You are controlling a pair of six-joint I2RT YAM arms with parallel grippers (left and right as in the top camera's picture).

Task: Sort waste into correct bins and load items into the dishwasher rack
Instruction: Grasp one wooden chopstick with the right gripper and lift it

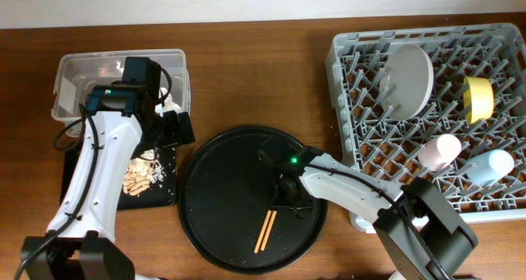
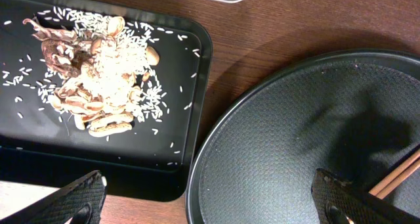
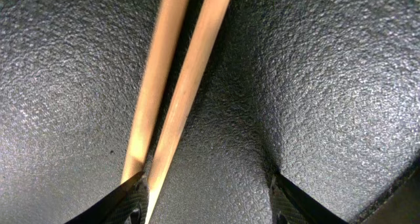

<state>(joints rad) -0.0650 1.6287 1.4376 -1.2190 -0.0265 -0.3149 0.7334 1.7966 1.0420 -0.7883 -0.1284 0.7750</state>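
The wooden chopsticks (image 1: 266,231) lie side by side on the large round black tray (image 1: 222,190). My right gripper (image 1: 288,199) is low over that tray at their middle. In the right wrist view it (image 3: 210,207) is open, and its left finger touches the chopsticks (image 3: 170,86). My left gripper (image 2: 213,207) is open and empty, spanning the edge of the shallow black tray (image 2: 190,99) and the round tray (image 2: 275,138). Tan food scraps and rice (image 2: 98,79) lie in the shallow black tray. The clear tub (image 1: 78,71) stands behind it, partly hidden by my left arm.
The grey dishwasher rack (image 1: 353,50) at the right holds the pale plate (image 1: 408,81) upright, the yellow bowl (image 1: 477,99), the pink cup (image 1: 440,153) and the light-blue cup (image 1: 486,167). Bare wooden table lies between the tub and the rack.
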